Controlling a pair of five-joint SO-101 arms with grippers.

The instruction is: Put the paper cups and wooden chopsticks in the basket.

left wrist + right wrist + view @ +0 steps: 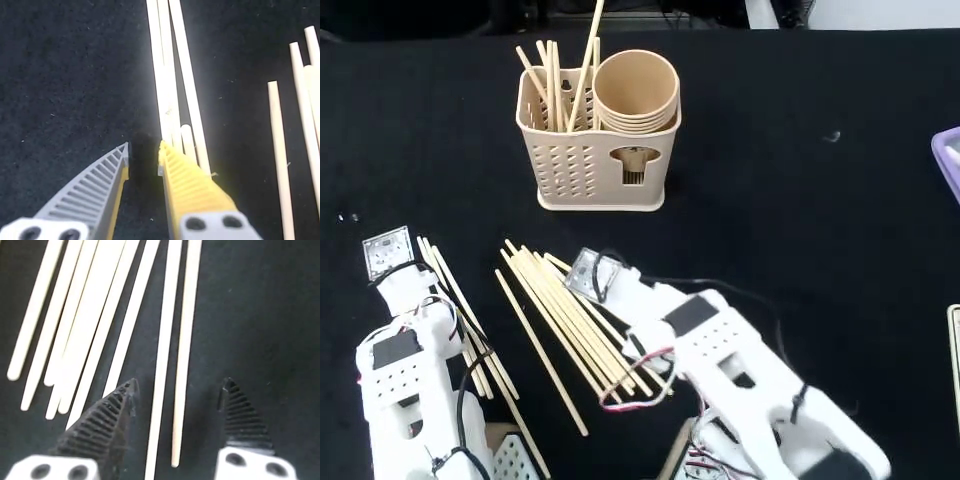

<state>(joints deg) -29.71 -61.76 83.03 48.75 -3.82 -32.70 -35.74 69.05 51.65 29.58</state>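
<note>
The beige basket stands at the back of the black table. It holds a stack of paper cups and several upright wooden chopsticks. A small group of chopsticks lies beside my left gripper. That gripper is open a little on the cloth, and the sticks rest against the outside of its yellow finger, with nothing in the gap. A bigger pile of chopsticks lies mid-table. My right gripper is open low over the pile's edge, with two sticks between its fingers.
A purple container's corner shows at the table's right edge, with a pale object below it. Both white arm bodies take up the front of the table. Bare black cloth lies between the pile and the basket.
</note>
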